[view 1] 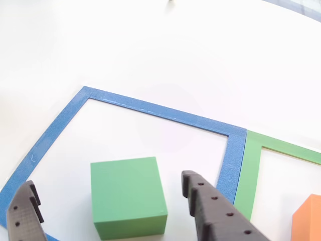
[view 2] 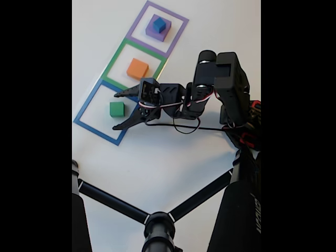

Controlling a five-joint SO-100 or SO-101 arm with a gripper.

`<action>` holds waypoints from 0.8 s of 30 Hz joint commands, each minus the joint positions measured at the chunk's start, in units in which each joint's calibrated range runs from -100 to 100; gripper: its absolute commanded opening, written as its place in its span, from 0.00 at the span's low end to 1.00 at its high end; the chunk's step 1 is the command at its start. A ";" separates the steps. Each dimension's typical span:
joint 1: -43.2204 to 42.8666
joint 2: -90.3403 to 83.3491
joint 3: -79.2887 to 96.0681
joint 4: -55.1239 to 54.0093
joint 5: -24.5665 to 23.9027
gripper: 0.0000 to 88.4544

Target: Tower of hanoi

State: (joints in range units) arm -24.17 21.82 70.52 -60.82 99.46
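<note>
Your gripper (view 2: 117, 110) has its jaws spread wide, holding nothing. The green cube (view 1: 128, 198) sits between the two fingers, touching neither, inside the blue frame (view 1: 150, 108). The orange cube (view 2: 137, 69) lies beyond one finger, in the green frame (view 2: 116, 56).

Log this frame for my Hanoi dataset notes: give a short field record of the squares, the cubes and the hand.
blue square: holds green cube
green square: holds orange cube
purple square: purple cube with small blue cube on top
hand: open, fingers either side of green cube, not touching it
table: white
</note>
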 commanded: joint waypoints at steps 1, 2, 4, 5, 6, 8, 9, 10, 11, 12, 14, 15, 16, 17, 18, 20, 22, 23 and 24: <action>-0.57 0.26 -1.43 -1.28 0.54 0.38; -0.47 0.42 -1.61 -1.20 0.54 0.37; -0.57 0.66 -1.61 -1.12 0.54 0.36; -0.67 0.74 -1.61 -1.12 0.54 0.36; -0.76 0.82 -1.52 -1.04 0.54 0.35; -1.05 0.91 -1.43 -1.04 0.54 0.32; -1.15 0.99 -1.43 -0.96 0.54 0.30; -1.24 1.07 -1.43 -0.96 0.54 0.29; -1.34 1.15 -1.43 -0.88 0.54 0.27; -1.34 1.23 -1.43 -0.80 0.54 0.26; -1.53 1.39 -1.43 -0.55 0.54 0.23; -1.62 1.47 -1.43 -0.55 0.54 0.22; -1.72 1.47 -1.43 -0.47 0.54 0.21; -1.72 1.55 -1.43 -0.31 0.54 0.20; -1.82 1.55 -1.43 -0.23 0.54 0.19; -2.01 1.55 -1.43 0.01 0.54 0.17; -2.20 1.55 -1.43 0.26 0.54 0.15; -2.30 1.55 -1.43 0.34 0.54 0.14; -2.49 1.55 -1.43 0.34 0.54 0.13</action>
State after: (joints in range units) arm -25.45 23.68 69.81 -60.74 99.46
